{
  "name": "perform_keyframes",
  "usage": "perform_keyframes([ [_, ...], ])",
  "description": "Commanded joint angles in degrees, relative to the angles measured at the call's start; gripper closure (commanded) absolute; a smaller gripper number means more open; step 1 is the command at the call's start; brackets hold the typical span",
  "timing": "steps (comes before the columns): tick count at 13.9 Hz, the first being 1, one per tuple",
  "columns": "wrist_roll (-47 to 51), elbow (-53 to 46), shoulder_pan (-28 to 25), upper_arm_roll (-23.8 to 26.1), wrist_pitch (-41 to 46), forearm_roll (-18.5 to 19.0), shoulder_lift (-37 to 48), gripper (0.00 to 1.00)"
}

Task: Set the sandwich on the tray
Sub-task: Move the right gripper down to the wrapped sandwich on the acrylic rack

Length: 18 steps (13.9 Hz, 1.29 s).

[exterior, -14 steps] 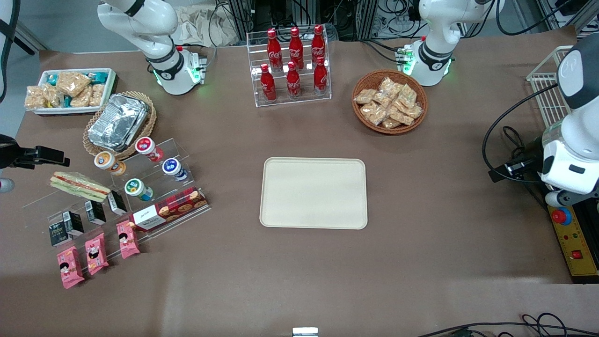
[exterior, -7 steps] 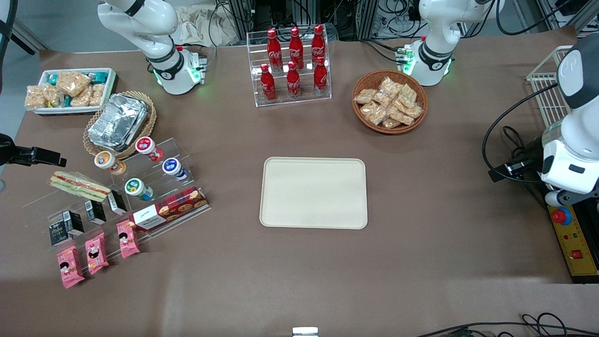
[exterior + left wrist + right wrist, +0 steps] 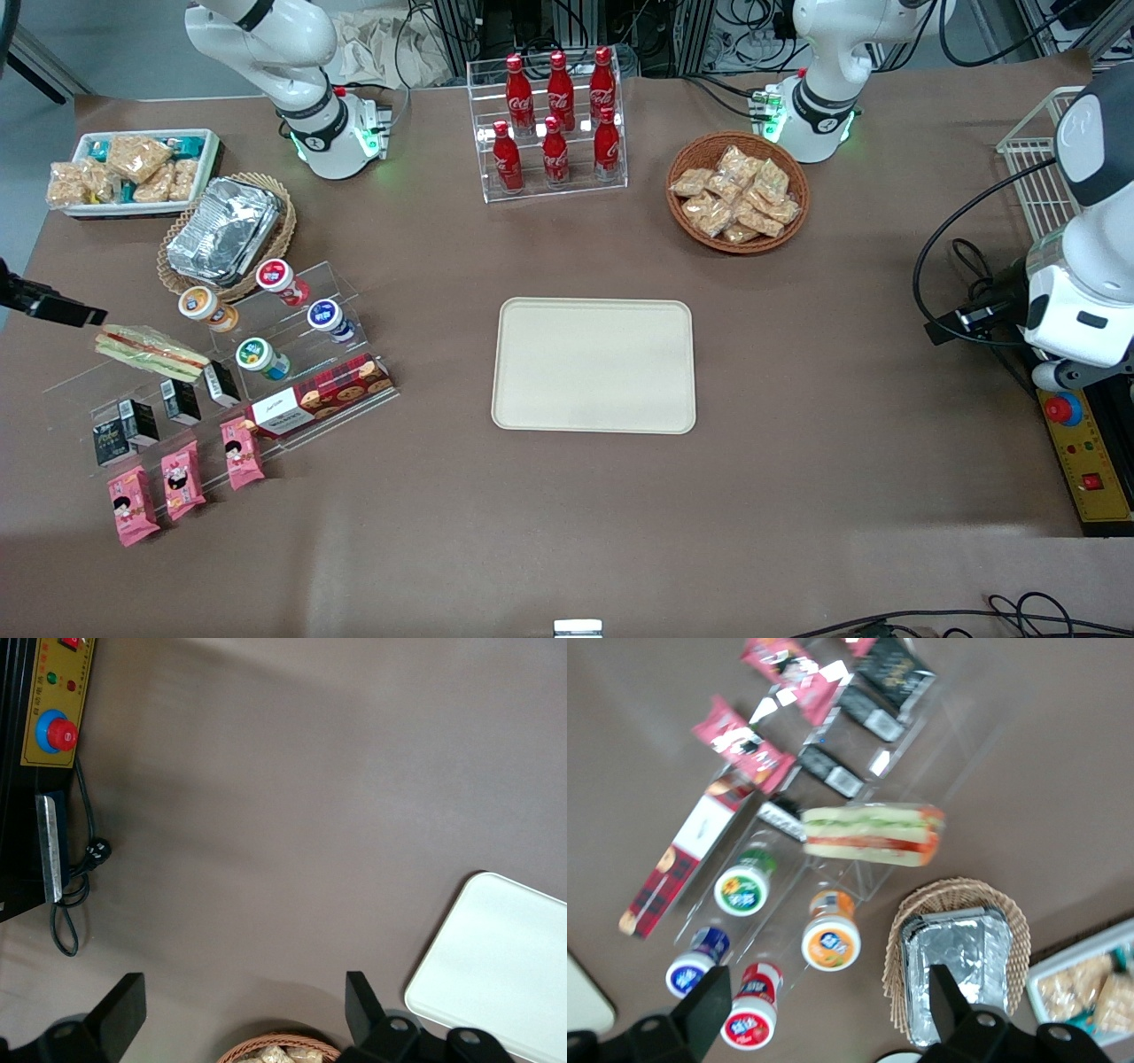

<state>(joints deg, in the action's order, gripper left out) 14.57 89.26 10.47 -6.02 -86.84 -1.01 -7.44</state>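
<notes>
Shifted over the last second toward the working arm's edge of the desk [image 3: 797, 496], well apart from the bare tray [image 3: 594, 365], now hanging beside the sandwich [image 3: 151, 352] on its clear stand [image 3: 292, 372]: gripper [image 3: 826, 988] spread wide, holding nothing. Lining up, no grasp yet. Open desk all the way to the tray, but tight going down beside the cups [image 3: 261, 357].

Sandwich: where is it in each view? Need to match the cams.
Front view: sandwich on the clear acrylic stand, toward the working arm's end; end effector open, hovering just beside it.
Right wrist view: sandwich on the stand.
Left wrist view: not in it.
Shared landmark: foil container in its wicker basket.
</notes>
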Motion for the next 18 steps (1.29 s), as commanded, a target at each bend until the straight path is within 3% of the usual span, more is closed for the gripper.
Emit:
perform_keyframes([
  [1, 10.5, -0.5, 0.4, 0.1, -0.2, 2.0, -0.3, 0.01],
  [6, 38.9, -0.1, 0.7, 0.2, -3.6, 1.8, -1.7, 0.01],
  [11, 53.2, -0.1, 1.0, 0.1, -6.4, 1.8, -3.8, 0.01],
  [18, 54.7, 5.8, 3.2, 0.0, -10.6, 1.7, -2.8, 0.02],
])
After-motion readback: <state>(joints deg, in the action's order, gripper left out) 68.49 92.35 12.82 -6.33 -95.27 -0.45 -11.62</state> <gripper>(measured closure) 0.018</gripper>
